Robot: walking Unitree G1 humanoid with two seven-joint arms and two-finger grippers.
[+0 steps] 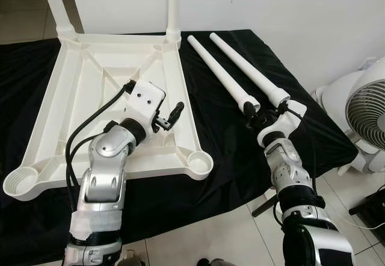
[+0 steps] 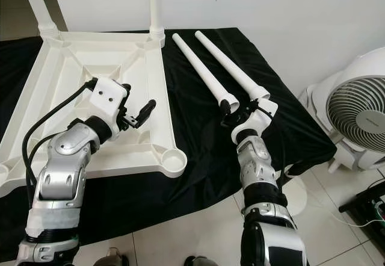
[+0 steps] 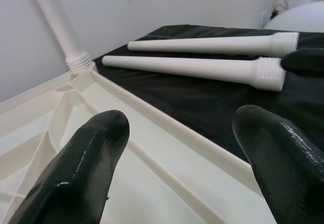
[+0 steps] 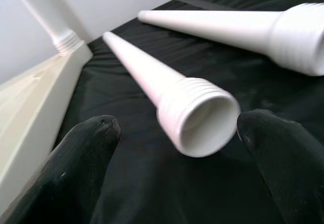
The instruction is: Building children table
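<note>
A white moulded-plastic tabletop (image 1: 90, 97), ribbed on its underside and with round sockets at the corners, is laid upside down on a black cloth (image 1: 228, 133), with two smooth tapered legs already screwed upright into its far corners (image 1: 174, 7); the left gripper (image 1: 170, 117) is held above its right-hand portion on a bent silver arm, black fingers (image 3: 76, 168) spread apart and empty. Right of the tabletop, two loose white tubular legs (image 1: 219, 70) with threaded, hollow near ends are laid side by side on the cloth. The right gripper (image 4: 172, 153) is reached forward to the open end of the inner leg (image 4: 197, 117), fingers (image 4: 76, 163) parted to either side of it without closing, and a white fan (image 1: 367, 115) is stood on the floor at far right.
</note>
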